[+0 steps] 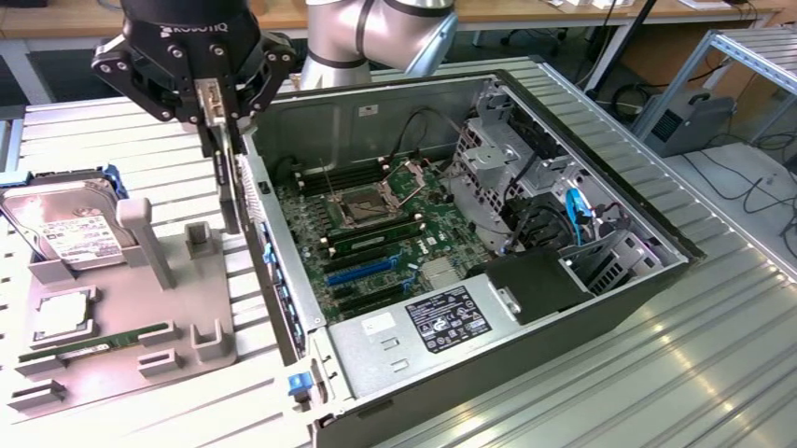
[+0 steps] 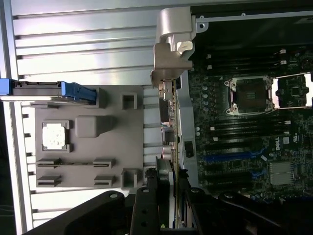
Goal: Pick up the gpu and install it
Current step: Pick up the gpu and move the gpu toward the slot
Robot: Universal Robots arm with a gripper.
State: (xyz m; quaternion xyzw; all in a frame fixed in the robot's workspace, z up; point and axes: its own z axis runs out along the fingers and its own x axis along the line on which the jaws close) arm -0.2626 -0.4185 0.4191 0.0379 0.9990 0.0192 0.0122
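- Exterior view: the tool [image 1: 218, 112] is clenched on the gpu [image 1: 230, 187], which hangs straight below it, clear of the desk [image 1: 697, 355].
- The gpu sits in the gap between the grey fixture tray [image 1: 149, 308] on one side of the tool and the rear wall of the open computer case [image 1: 598, 308] on the other. It is just beside that wall and not yet over the motherboard [image 1: 373, 233].
- Its long axis runs level, across the tool's own axis, pointing away from the fingers. The card is seen edge-on, one flat face turned to the tray and the other to the case; I cannot tell which face carries the fan.
- In the wrist view the gpu [image 2: 167, 127] stretches away from the tool [image 2: 166, 196] towards a silver metal piece [image 2: 171, 49] at the far end. This is probably its end bracket, though I cannot be sure.
- Judged as a load, it is light and stiff but fragile. The board edges and the bracket are the safe places to hold, not the fan or the contact edge. Being thin, it could pivot between the pads if knocked against the case wall.
- On the tray beyond the tool lie a hard drive [image 1: 69, 229] and a RAM stick [image 1: 100, 341], both well apart from the gpu.
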